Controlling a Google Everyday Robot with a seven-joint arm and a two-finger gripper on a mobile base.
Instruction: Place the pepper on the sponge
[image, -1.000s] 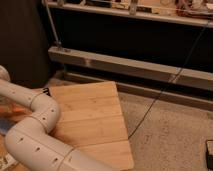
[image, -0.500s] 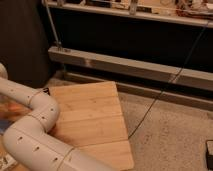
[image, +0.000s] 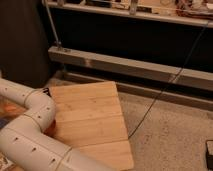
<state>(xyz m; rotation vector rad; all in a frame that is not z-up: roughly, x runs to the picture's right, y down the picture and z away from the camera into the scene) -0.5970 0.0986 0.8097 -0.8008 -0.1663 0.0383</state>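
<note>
Neither the pepper nor the sponge shows in the camera view; my white arm (image: 37, 125) covers the left side of the scene. The arm comes in from the bottom left, bends at an elbow (image: 42, 105) over the left edge of the wooden board (image: 92, 117), and runs off the left border. My gripper is out of the frame past that border, and it is partly open. What it holds or touches is hidden.
The wooden board lies on a speckled floor (image: 170, 137). A black cable (image: 165, 92) runs from the upper right down to the board's right edge. A grey metal rail (image: 140, 67) crosses behind, under dark shelving. A dark object (image: 209, 152) sits at the right border.
</note>
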